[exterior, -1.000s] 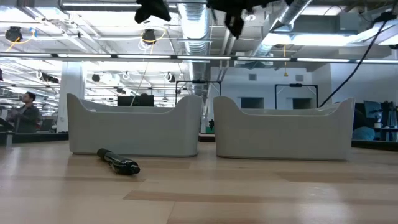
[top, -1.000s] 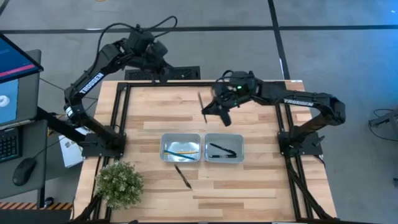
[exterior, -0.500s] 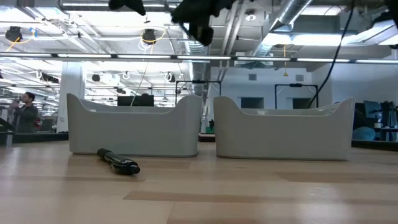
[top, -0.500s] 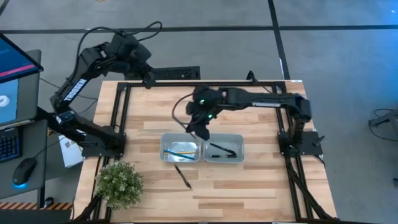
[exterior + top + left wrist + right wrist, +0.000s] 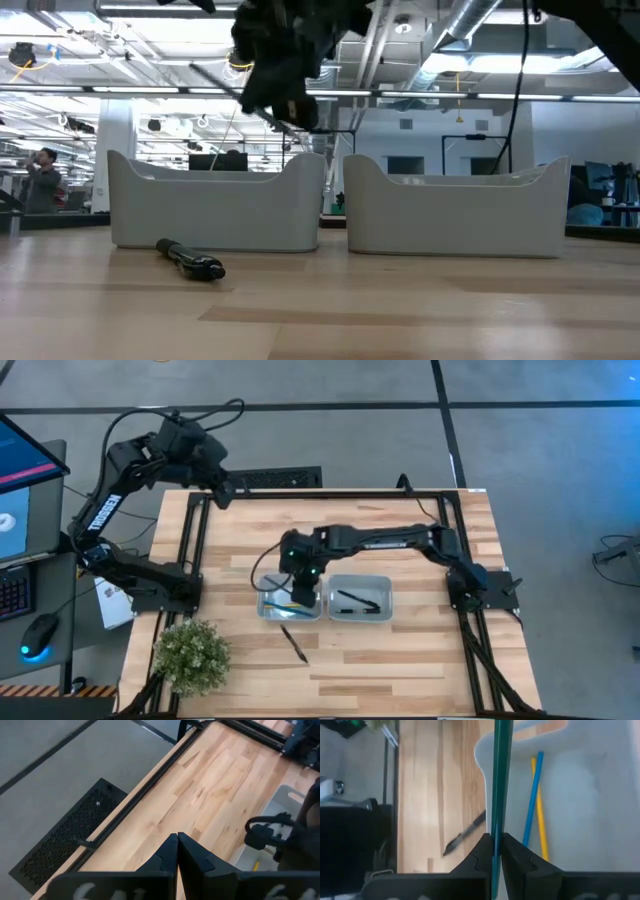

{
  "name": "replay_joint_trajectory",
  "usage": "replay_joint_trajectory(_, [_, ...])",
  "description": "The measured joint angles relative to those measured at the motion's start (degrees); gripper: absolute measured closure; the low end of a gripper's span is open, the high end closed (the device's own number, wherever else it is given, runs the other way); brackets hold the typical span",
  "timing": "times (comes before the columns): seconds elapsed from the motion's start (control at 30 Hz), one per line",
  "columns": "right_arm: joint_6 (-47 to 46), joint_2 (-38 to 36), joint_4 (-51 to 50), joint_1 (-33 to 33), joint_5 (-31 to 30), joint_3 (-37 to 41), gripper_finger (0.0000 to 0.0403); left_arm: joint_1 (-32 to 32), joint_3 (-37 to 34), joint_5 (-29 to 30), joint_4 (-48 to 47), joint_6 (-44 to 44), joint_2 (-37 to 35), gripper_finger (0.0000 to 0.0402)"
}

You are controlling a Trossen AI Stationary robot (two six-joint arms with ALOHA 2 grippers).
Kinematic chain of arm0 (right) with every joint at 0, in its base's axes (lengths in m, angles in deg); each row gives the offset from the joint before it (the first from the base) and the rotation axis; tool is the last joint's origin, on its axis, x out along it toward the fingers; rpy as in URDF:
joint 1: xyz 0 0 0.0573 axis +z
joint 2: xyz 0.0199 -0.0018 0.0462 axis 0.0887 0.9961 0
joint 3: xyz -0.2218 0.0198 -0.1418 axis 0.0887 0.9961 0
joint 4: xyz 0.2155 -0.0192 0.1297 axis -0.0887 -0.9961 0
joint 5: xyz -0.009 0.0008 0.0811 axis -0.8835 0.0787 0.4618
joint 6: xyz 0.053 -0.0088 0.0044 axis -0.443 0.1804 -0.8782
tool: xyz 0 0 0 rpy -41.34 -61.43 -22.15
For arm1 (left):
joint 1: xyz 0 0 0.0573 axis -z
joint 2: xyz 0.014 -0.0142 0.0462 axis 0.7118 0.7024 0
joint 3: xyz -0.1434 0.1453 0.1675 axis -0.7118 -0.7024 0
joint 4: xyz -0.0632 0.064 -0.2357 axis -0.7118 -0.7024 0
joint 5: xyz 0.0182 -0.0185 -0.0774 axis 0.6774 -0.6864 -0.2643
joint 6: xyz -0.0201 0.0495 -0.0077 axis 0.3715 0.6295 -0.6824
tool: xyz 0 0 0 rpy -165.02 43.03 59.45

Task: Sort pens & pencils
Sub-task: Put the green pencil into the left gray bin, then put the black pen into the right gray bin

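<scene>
**benchwatcher:** ok so where's the right gripper [image 5: 303, 582] at? From overhead I see the arm stretched way across the table [image 5: 420, 660].

**trayguy:** It's hanging over the left tray [image 5: 266, 596], the one with the pencils. The wrist cam is the clear one: its two fingers [image 5: 481, 854] are pinched tight on a green pencil [image 5: 500, 780], a thin greenish stick running straight out between them. Under it the tray's pale floor [image 5: 600, 795] has the blue pencil [image 5: 533, 795] and the yellow pencil [image 5: 539, 815] lying side by side, crossing near one end.

**benchwatcher:** and from table level?

**trayguy:** The gripper [image 5: 280, 75] sits up above the left tray's [image 5: 215, 215] rim, and a thin dark stick [image 5: 215, 82] slants through it. Can't see into either tray from there, walls are too high.

**benchwatcher:** pens?

**trayguy:** Two dark ones in the right tray [image 5: 384, 582], lying at angles [image 5: 358, 603]. One loose pen [image 5: 294, 642] on the bare wood just in front of the left tray, near the potted plant [image 5: 190, 656]. Low cam shows that pen [image 5: 190, 260] flat on the boards, apart from the tray wall. It also shows in the right wrist cam [image 5: 465, 834], beside the tray's edge.

**benchwatcher:** left arm doing anything?

**trayguy:** Nah. The left gripper [image 5: 222, 495] is parked up at the table's far left corner, over the frame rail. Wrist cam shows its fingertips [image 5: 177, 851] pressed together with nothing between them.
</scene>
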Motion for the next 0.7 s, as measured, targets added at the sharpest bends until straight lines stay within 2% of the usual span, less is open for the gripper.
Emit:
replay_joint_trajectory(0.37, [-1.56,8.37,-2.91,0.29,0.05,-3.53,0.0354,0.0,0.0,0.1,-1.16,1.86,-0.1,0.0402])
replay_joint_trajectory(0.7, [-2.58,8.22,-3.08,-0.77,0.09,-3.49,0.0321,0.0,0.0,0.1,-1.18,2.27,-0.1,0.0402])
